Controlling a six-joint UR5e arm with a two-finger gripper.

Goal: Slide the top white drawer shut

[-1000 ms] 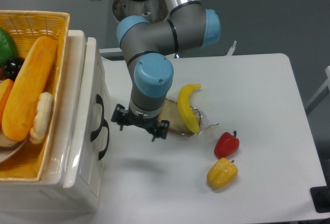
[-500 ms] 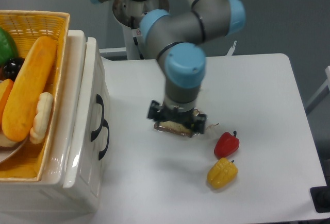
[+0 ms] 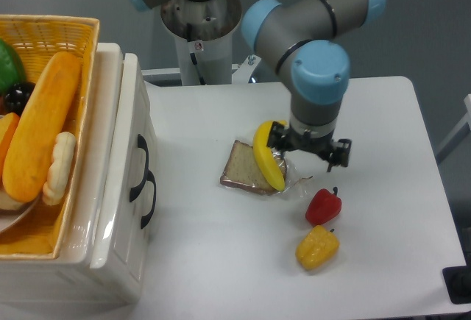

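Gripper point(image 3: 309, 148) of the arm point(image 3: 318, 77), seen from above: its dark body hangs over the white table point(image 3: 368, 114), just right of the banana point(image 3: 266, 154) and above the red pepper point(image 3: 323, 205). The fingertips show below the wrist, and they stand wide open; nothing is seen held between them.

The banana lies across the right part of a slice of bread point(image 3: 245, 166), which rests on the table in a clear wrapper (its crinkled edge shows at the right of the slice). Below the red pepper, close beside it, lies a yellow pepper point(image 3: 317, 246).

Well apart from the gripper, at the left edge of the table, stands the white cabinet. The top white drawer point(image 3: 129, 114) shows its front panel with a black loop handle point(image 3: 140, 167); from this angle its front appears close to flush with the cabinet body. A second black handle point(image 3: 149, 201) sits just below and beside the first.

On top of the cabinet rests a woven yellow basket point(image 3: 66, 29) holding a long bread loaf point(image 3: 40, 125) and other food items.
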